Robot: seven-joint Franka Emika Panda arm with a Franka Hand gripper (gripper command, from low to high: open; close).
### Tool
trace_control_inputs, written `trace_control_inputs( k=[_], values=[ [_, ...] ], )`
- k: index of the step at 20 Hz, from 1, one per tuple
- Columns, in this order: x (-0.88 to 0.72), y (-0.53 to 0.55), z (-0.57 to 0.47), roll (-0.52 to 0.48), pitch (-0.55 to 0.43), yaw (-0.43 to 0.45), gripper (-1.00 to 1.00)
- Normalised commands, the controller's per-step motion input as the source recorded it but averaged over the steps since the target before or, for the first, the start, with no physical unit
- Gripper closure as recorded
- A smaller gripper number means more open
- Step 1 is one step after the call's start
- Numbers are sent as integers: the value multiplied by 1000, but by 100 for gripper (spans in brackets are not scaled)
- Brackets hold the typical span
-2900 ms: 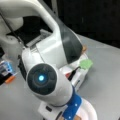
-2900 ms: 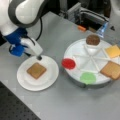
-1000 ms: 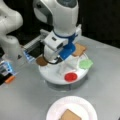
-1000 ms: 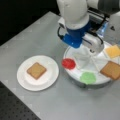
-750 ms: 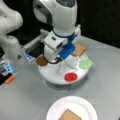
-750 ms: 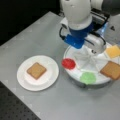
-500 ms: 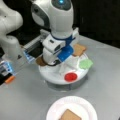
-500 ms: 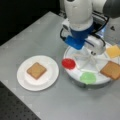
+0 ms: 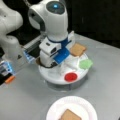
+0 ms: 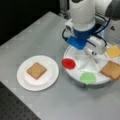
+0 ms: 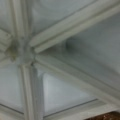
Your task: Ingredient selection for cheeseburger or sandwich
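1. Nearest in a front view, one tan-brown bread square (image 10: 36, 70) lies on the round white paper plate (image 10: 51, 80) on the grey tabletop (image 10: 37, 37)
2. Beyond, the white divided tray (image 10: 75, 53) holds a red disc (image 10: 68, 63), green leaf piece (image 10: 87, 77), second bread square (image 10: 111, 70) and yellow cheese square (image 10: 113, 51)
3. The tool (image 9: 53, 65) hangs low over the tray near a dark brown round patty (image 9: 40, 62); picking the next ingredient seems in hand, needing a clean grip
4. Whether its jaws are open cannot be told

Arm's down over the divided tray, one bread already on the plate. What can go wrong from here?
1. The gripper's body hides its fingertips in both front views, so a missed grasp would be hard to spot.
2. The red disc and green leaf piece lie at the tray edge; a bump might push them off.
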Motion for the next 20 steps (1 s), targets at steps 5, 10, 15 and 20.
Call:
trace_control_inputs(
  k=[5, 10, 15, 20],
  values=[
    [-328, 146, -162, 0, -277, 17, -100],
    [-293, 138, -127, 13, -288, -19, -100],
    [-285, 127, -142, 45, -284, -32, -100],
    [-259, 174, -205, 73, -290, -63, -100]
  ],
)
